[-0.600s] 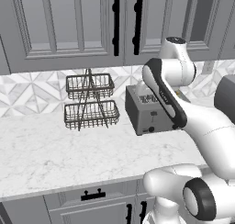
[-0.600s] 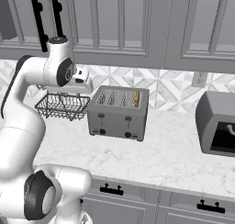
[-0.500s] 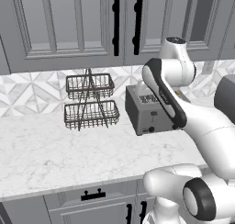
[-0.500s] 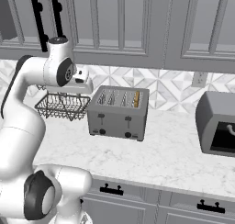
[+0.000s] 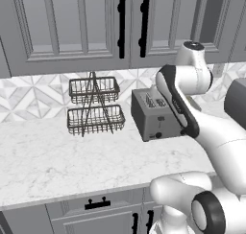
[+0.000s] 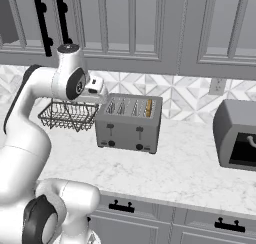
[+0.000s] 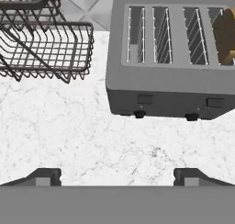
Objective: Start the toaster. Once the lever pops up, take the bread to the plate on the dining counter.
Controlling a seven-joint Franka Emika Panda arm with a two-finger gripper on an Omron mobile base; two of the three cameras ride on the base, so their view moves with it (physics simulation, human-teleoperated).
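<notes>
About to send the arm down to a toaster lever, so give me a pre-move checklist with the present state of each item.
1. Gripper open and holding nothing: ok.
2. Bread sitting in the toaster's rightmost slot: ok.
3. Both front levers visible and unobstructed: ok.
4. Lever on the bread's side lined up between the fingertips: not ok; it sits toward the right edge of the hand view.
5. Wire basket rack apart from the toaster: ok.
6. Levers up or already pressed: up.
</notes>
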